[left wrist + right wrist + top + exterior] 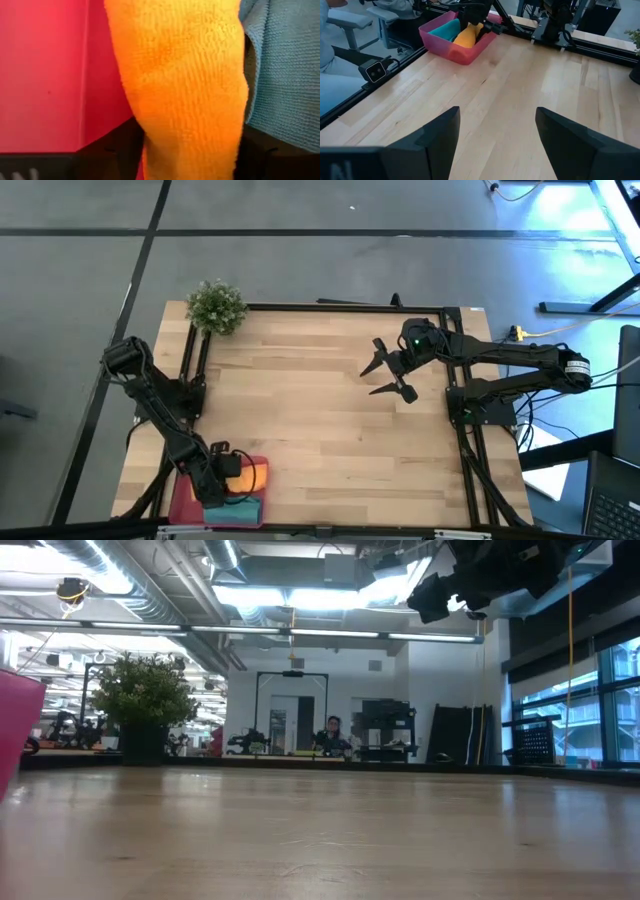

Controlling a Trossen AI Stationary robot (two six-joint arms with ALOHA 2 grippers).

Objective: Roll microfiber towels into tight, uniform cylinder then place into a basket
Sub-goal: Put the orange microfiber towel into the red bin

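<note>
Down in basket at worktop's near left corner: left end effector, fingers loosely astride orange towel, teal towel alongside. Farther off, right end effector spread above bare wood. Beyond, potted plant at far left corner.

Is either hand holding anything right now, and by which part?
The right hand is open and empty above the table. The left hand is over the orange towel in the basket; whether it grips it cannot be told.

basket at table near-left corner | both towels inside | plant far-left corner
</note>
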